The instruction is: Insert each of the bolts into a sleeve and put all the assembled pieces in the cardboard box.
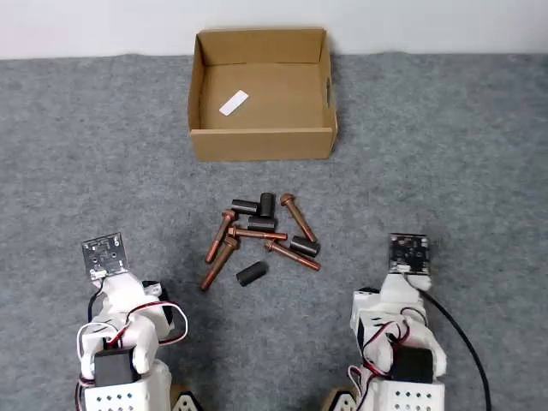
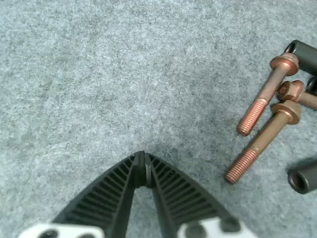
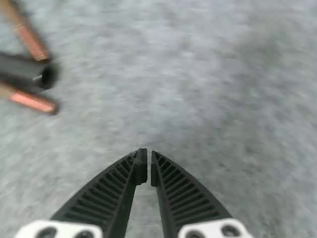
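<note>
A grey, felt-like mat (image 1: 479, 171) covers the table, its nap fine and mottled. It lies beneath the left arm's fingers (image 2: 111, 198) and spreads ahead of them and to both sides, and does the same beneath the right arm's fingers (image 3: 181, 193). Far ahead of both, it ends at a plain pale strip (image 1: 428, 26), perhaps a wall. The light is soft and even.

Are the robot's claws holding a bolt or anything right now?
No, nothing. The left gripper and right gripper are both shut and empty; the bolts and sleeves lie loose.
</note>
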### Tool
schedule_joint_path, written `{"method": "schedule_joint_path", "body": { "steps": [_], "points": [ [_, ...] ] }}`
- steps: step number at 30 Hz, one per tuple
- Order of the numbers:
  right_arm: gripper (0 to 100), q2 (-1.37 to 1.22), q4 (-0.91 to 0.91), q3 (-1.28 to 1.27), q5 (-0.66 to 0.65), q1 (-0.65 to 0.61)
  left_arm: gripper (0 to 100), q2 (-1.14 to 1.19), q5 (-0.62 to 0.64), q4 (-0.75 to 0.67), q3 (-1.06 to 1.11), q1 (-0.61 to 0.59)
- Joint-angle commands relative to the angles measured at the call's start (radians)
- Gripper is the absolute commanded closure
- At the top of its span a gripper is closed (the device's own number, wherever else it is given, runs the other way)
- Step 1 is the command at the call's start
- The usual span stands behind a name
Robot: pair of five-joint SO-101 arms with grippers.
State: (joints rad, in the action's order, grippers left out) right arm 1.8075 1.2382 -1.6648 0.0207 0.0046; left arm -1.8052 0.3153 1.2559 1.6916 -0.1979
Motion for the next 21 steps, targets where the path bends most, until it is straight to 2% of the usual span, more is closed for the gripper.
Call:
{"method": "schedule_joint_path", "body": {
  "steps": [1, 11, 16, 21],
  "points": [
    [98.9, 0.007, -0.007, -0.018, -0.011, -0.065, 100, -0.009, 0.012, 0.002, -0.007, -0.003],
    [98.7, 0.007, 0.041, -0.014, -0.014, -0.137, 100, -0.009, 0.012, 0.002, -0.007, -0.003],
    [99.0, 0.007, -0.044, 0.086, -0.008, -0.045, 100, -0.009, 0.012, 0.002, -0.007, -0.003],
    [99.1, -0.004, 0.058, 0.308, -0.012, -0.038, 100, -0.009, 0.012, 0.002, -0.007, -0.003]
  ]
}}
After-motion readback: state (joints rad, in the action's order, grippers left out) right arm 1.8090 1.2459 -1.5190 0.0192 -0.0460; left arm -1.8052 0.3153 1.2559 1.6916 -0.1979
